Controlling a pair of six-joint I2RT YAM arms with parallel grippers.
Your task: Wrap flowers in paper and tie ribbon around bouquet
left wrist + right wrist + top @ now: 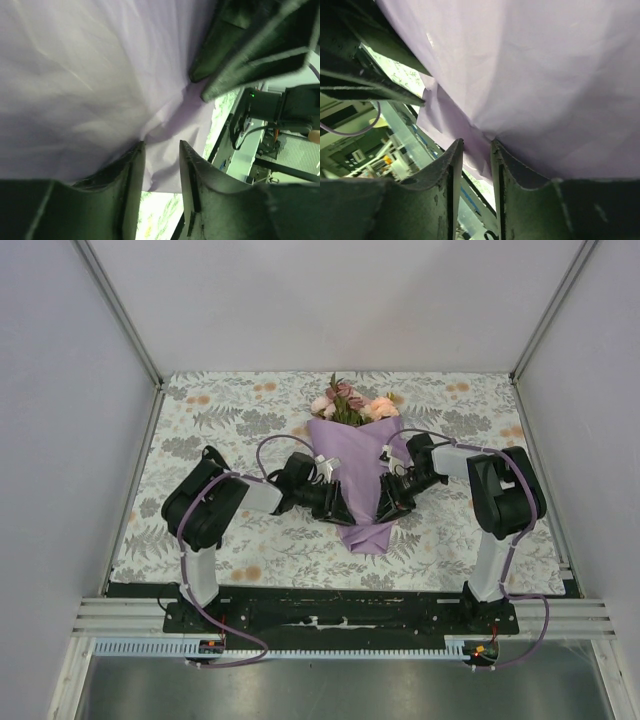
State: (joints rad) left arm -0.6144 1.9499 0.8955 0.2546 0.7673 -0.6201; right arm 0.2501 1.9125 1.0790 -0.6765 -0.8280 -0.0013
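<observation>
the bouquet (358, 478) lies in the middle of the table (162, 542). the flowers (350, 403) point toward the far edge and the narrow folded tip points toward the near edge. the paper (362, 445) is already closed round the stems as a lilac cone, so the wrapping step looks nearly done or is being firmed up. no ribbon shows in any view, so the tying has not begun.

both arms reach in at the lower half of the cone. the left gripper (337, 506) is against its left side and the right gripper (392, 502) against its right side, the two close together across the paper.

in the left wrist view the fingers (127, 175) stand partly apart with a clear gap. a crease of paper sits over that gap and does not look clamped.

in the right wrist view the fingers (447, 175) stand a little closer together, and the paper's lower edge runs down between them. it cannot be told whether they have hold of it.

the next move probably calls for one gripper to pin the overlap of the cone so that it does not spring open. the other would then be free to find the ribbon and bring it to the narrow part. the sheet is thin and floppy, so a loose pinch could let the fold slip.
</observation>
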